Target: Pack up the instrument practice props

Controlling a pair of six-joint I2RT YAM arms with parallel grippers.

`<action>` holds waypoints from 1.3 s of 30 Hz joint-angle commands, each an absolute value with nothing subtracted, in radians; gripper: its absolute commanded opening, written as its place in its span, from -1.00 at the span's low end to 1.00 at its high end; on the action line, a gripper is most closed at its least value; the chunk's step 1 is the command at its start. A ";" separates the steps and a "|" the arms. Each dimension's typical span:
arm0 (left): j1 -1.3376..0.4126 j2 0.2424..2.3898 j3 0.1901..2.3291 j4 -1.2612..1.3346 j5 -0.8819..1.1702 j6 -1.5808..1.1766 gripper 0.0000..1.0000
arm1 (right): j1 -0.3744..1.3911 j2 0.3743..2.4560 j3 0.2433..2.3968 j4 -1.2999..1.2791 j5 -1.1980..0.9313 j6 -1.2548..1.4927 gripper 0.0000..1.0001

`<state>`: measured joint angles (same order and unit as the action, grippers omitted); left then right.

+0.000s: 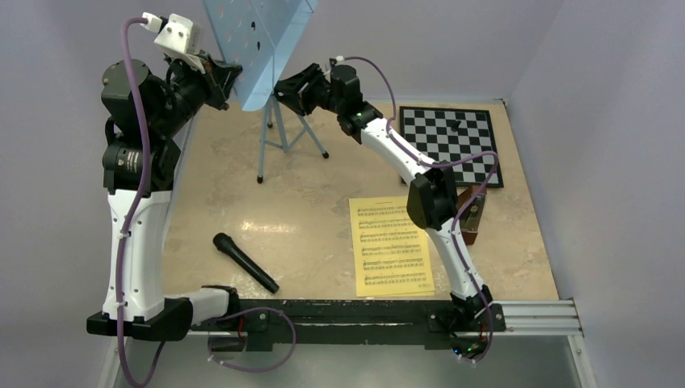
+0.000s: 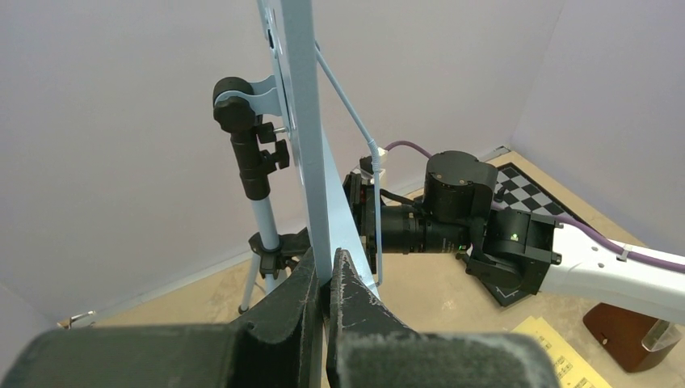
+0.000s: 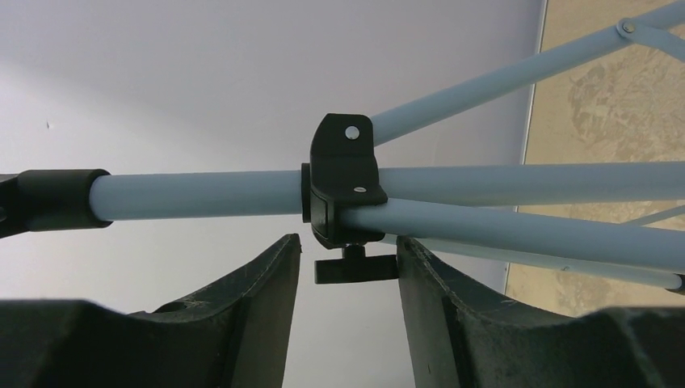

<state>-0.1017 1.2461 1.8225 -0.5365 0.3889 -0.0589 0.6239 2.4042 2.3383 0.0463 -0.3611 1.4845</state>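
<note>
- Pale lilac walls box in a beige stone-look table [image 1: 242, 202]; at its far side stands the light-blue music stand [image 1: 279, 133], tripod legs splayed on the surface, perforated tray [image 1: 258, 48] tipped up above both arms.
- Left gripper [image 2: 325, 279] is clamped on the tray's lower edge; its fingers are pressed together with the thin blue sheet pinched between them, which steadies the whole stand.
- Right gripper [image 3: 347, 250] sits under the tripod's black collar [image 3: 343, 178]; jaws apart, straddling the little black knob [image 3: 355, 267], one finger just beside it, no clear contact on either side.
- My read: this is the fold-down step; that knob needs loosening before the legs can collapse.
- Risks from here: close off-centre and the pads slide off such a small knob; twist too hard and the stand turns with it, wrenching the tray edge out of the left pinch; lose that pinch and the top-heavy stand may tip.
- Further out, yellow sheet music [image 1: 390, 245] lies flat by the right arm; the brown metronome [image 1: 474, 212] sits just beside it, partly hidden behind that arm; neither looks packed yet.
- Chessboard [image 1: 451, 141] at the far right corner, black microphone [image 1: 245, 262] near the left arm; both well apart from the stand.
</note>
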 commanded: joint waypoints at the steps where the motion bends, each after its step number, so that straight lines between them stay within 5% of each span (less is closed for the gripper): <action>1: -0.126 1.295 1.802 -0.710 0.443 -0.006 -1.00 | 0.633 2.404 2.385 0.088 -0.383 1.507 0.03; 20: -0.127 1.285 1.774 -0.660 0.452 -0.030 -1.00 | 0.617 2.337 2.340 0.110 -0.498 1.107 -0.44; 33: -0.127 1.280 1.736 -0.613 0.426 -0.072 -1.00 | 0.630 2.139 2.291 -0.020 -0.439 0.585 -0.20; 39: -0.127 1.288 1.743 -0.610 0.429 -0.080 -1.00 | 0.608 2.139 2.183 -0.005 -0.484 0.873 0.02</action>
<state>-0.1081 1.2411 1.7752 -0.4641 0.3824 -0.0875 0.6212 2.1353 2.2364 -0.0269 -0.4393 0.7139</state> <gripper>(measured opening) 0.054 0.488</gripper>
